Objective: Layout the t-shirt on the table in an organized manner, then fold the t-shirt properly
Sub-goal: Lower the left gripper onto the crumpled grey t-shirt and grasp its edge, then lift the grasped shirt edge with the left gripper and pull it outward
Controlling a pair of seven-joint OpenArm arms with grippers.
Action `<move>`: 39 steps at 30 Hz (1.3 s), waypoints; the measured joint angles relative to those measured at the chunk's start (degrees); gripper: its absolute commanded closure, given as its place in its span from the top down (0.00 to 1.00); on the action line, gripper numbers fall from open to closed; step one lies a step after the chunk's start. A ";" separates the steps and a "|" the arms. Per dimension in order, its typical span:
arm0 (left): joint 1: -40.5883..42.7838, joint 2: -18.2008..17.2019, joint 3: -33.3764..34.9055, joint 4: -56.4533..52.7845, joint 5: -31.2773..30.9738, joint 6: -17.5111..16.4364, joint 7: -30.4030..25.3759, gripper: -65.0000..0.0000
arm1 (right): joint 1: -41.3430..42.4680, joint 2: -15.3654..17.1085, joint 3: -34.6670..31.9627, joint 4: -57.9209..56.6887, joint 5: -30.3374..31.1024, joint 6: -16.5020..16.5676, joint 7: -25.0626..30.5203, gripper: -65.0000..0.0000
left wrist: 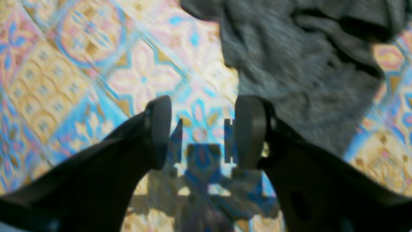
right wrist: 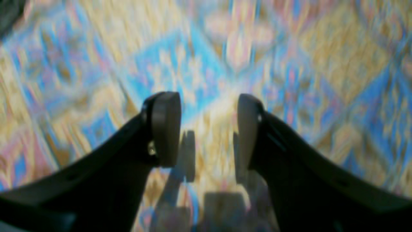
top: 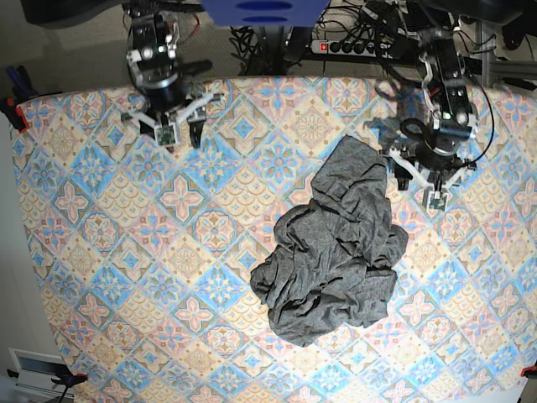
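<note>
The dark heather-grey t-shirt [top: 336, 243] lies crumpled in a heap right of centre on the tile-print table [top: 101, 252]. My left gripper [top: 430, 166] hovers just right of the shirt's upper part, open and empty. In the left wrist view the jaws [left wrist: 202, 129] stand apart over bare table [left wrist: 80, 80], with the shirt [left wrist: 305, 64] ahead to the right, close to the right finger. My right gripper [top: 170, 113] is at the far left back of the table, well away from the shirt. It is open and empty [right wrist: 209, 129] over blurred table pattern [right wrist: 322, 64].
A power strip with tangled cables [top: 352, 42] lies behind the table's back edge. A blue part [top: 264, 10] sits at the top centre. Clamps [top: 13, 109] grip the table's left edge. The floor shows along the left side.
</note>
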 measured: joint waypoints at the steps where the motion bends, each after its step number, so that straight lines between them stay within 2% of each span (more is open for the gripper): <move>1: -0.59 -0.17 0.17 -1.14 -0.17 -0.02 -0.02 0.51 | 0.22 -0.02 0.00 0.04 0.00 0.04 0.39 0.42; 4: -1.53 -1.33 1.05 -5.51 -1.03 -0.79 0.37 0.51 | -0.55 0.11 0.00 0.02 -0.02 -0.09 -0.72 0.42; 6: -2.03 -2.45 4.87 -8.39 1.33 -1.97 0.66 0.51 | -0.94 0.15 0.00 -0.07 0.00 -0.07 -0.94 0.42; 8: -2.58 -3.10 8.79 -9.94 -0.11 -4.00 0.81 0.51 | -0.61 -0.02 0.00 -0.09 0.02 -0.04 -0.59 0.42; 12: -2.93 -1.20 7.04 -11.61 -1.05 -4.33 -0.42 0.51 | -0.50 0.02 0.17 -0.02 0.00 0.02 -0.31 0.42; 15: -4.22 -1.60 6.95 -14.99 0.37 -3.58 0.42 0.51 | -0.87 0.26 0.42 -0.02 -0.02 -0.07 -0.68 0.42; 18: -6.19 -1.51 7.82 -18.12 -0.22 -3.87 -2.03 0.50 | -0.85 -0.07 0.33 -0.02 0.02 0.07 -0.46 0.42; 20: -6.47 -1.38 7.91 -20.33 -0.24 -3.82 -6.32 0.50 | -0.72 0.00 0.22 -0.02 0.00 0.52 -0.42 0.42; 23: -6.23 -1.60 7.91 -22.32 -0.63 -3.87 -9.92 0.41 | -0.79 0.13 0.22 -0.02 -0.02 -0.07 -0.48 0.42; 28: -6.95 -1.75 7.91 -23.82 -0.85 -3.72 -10.56 0.11 | -0.74 0.09 0.28 -0.02 -0.02 0.04 -0.46 0.42; 30: -6.73 -1.75 7.91 -23.82 -1.49 -3.61 -10.93 0.03 | -0.76 0.11 0.15 -0.02 -0.02 -0.04 -0.46 0.42; 33: -4.66 -1.60 7.76 -21.75 -1.29 -3.43 -11.41 0.04 | -0.79 0.11 -0.09 -0.02 0.00 0.07 -0.48 0.42; 36: 1.05 -1.92 7.43 -14.53 -1.05 -3.85 -9.16 0.03 | -0.74 0.04 -0.09 -0.02 -0.04 0.00 -0.44 0.42; 39: 8.46 -0.83 2.91 -7.17 -1.73 -4.96 -6.69 0.03 | -0.72 -0.07 -0.22 -0.02 -0.04 0.17 -0.37 0.42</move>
